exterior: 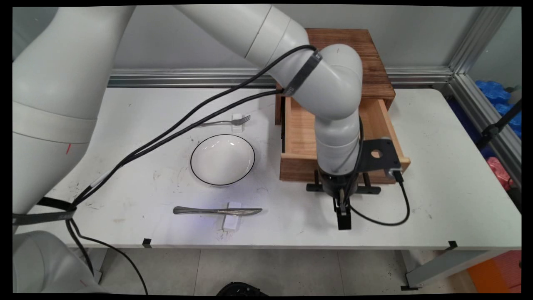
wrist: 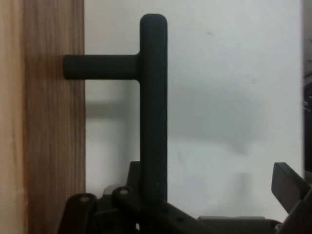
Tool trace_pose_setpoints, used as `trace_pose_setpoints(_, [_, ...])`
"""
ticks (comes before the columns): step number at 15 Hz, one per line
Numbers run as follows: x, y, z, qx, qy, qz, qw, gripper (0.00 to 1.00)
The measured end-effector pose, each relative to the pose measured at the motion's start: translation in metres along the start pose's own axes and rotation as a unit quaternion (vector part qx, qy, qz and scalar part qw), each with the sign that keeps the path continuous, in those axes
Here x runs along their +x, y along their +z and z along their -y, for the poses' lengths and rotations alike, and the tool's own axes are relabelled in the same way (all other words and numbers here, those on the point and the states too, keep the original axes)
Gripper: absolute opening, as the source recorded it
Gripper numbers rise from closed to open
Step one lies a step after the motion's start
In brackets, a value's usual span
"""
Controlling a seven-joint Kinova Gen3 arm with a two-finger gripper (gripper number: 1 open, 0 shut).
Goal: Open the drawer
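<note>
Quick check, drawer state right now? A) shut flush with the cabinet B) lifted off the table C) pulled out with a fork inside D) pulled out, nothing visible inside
D: the drawer sticks out of the wooden cabinet toward the table's near side, and the part of its inside not hidden by the arm is bare wood; the fork lies on the table behind the bowl.
</note>
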Motion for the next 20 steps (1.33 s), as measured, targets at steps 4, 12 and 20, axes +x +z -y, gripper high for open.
trace_pose_setpoints(4, [-0.003, -0.003, -0.019, -0.006, 0.005, 0.001, 1.0, 1.0])
trace_pose_setpoints(12, [-0.01, -0.011, -0.044, -0.01, 0.016, 0.001, 0.9998, 1.0])
trace_pose_setpoints(20, [-0.014, -0.019, -0.06, -0.006, 0.02, -0.003, 0.9998, 1.0])
